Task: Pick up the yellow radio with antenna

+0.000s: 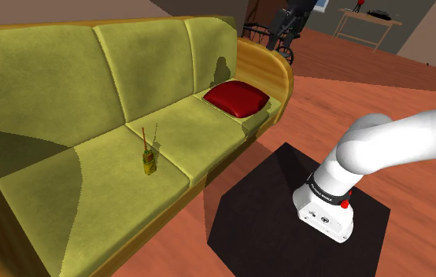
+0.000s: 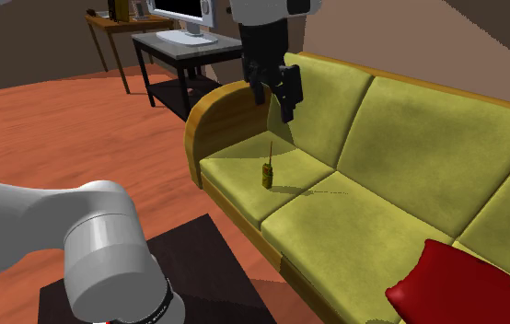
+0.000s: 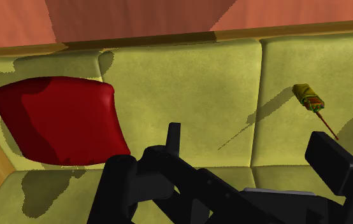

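— Where's the radio (image 1: 149,161)?
— You'll find it standing on the sofa (image 1: 67,197) seat, antenna up, well apart from the red pillow (image 1: 236,98).
— And the claw (image 2: 275,106)?
— Fingers spread apart, holding nothing, up above the radio.

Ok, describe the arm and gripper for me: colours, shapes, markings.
The arm is built of smooth, rounded white links. At its lower end it has a dark band with small white lettering and a red dot. The gripper is all black and blocky, with two flat-sided jaws.
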You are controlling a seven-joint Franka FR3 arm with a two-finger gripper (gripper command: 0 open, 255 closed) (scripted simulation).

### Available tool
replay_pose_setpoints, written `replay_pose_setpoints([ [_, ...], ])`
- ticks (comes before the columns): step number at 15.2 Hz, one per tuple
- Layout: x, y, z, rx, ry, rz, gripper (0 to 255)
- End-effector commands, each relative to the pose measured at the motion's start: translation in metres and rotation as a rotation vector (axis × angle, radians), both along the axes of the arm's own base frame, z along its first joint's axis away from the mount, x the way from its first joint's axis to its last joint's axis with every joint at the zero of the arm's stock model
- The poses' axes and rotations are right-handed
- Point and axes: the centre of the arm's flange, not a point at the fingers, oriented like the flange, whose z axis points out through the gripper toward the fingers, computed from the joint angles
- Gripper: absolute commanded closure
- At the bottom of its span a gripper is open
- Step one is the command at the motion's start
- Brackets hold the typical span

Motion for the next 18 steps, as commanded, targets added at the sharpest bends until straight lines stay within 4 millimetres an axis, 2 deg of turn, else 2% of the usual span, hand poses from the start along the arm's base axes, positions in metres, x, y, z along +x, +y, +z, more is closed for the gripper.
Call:
replay_pose_setpoints([
  [1, 0.0, 0.0, 0.0, 0.0, 0.0, 0.0, 0],
  [18, 0.101, 0.106, -0.165, 0.006, -0.029, 0.173, 0],
])
